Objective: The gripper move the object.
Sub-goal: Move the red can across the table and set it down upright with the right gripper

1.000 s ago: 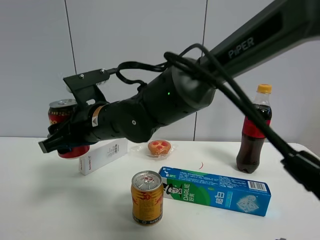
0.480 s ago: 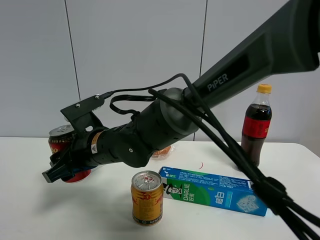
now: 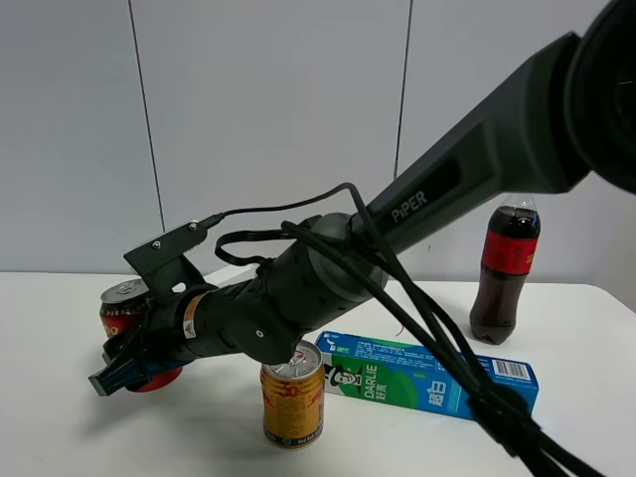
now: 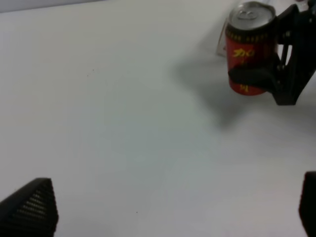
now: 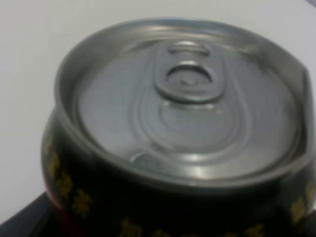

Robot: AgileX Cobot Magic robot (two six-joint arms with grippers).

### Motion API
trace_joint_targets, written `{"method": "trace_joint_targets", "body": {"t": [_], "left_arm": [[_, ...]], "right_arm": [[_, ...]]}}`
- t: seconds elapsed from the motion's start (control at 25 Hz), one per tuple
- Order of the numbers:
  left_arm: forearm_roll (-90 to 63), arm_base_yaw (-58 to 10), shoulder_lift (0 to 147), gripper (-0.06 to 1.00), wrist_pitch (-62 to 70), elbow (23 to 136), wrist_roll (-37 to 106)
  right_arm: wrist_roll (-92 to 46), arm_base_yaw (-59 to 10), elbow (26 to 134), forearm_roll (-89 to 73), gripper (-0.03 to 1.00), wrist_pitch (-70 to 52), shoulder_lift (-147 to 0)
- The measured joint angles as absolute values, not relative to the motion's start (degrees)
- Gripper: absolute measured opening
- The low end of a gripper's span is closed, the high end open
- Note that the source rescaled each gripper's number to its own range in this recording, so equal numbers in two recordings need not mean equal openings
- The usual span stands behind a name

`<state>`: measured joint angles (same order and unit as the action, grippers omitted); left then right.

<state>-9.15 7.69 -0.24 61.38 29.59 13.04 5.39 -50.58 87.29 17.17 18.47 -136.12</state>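
The red can [image 3: 123, 308] with a silver top, black bands and gold lettering is at the left of the white table [image 3: 60, 427]. My right gripper [image 3: 127, 372], reaching across from the right, is shut on its lower body. The can hangs low, close to the tabletop; I cannot tell if it touches. The left wrist view shows the can [image 4: 249, 48] held by the black right gripper [image 4: 266, 79]. The right wrist view is filled by the can's top [image 5: 182, 113]. My left gripper [image 4: 168, 210] is open and empty, with only its fingertips [image 4: 30, 207] showing.
A shorter gold-and-red can [image 3: 292, 393] stands at the front middle, just under my right arm. A green-and-blue toothpaste box [image 3: 427, 373] lies to its right. A cola bottle [image 3: 502, 273] stands at the back right. A black cable [image 3: 437, 328] trails along the arm.
My right arm has come down with the red can, from held high at the left to just above the table. The other things have not moved.
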Motion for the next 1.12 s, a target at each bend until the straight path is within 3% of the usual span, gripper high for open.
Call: {"method": "trace_joint_targets", "body": {"t": [1.04,1.12], "left_arm": [[-9.3,7.7,-0.2,1.00,61.4,29.6,13.0],[-9.2,7.7,-0.2,1.00,61.4,29.6,13.0]], "right_arm": [[5.4,-50.6,87.3,17.5,0.00,21.7,-138.5],[6.1,-50.6,87.3,17.5,0.06,21.9,-138.5]]}}
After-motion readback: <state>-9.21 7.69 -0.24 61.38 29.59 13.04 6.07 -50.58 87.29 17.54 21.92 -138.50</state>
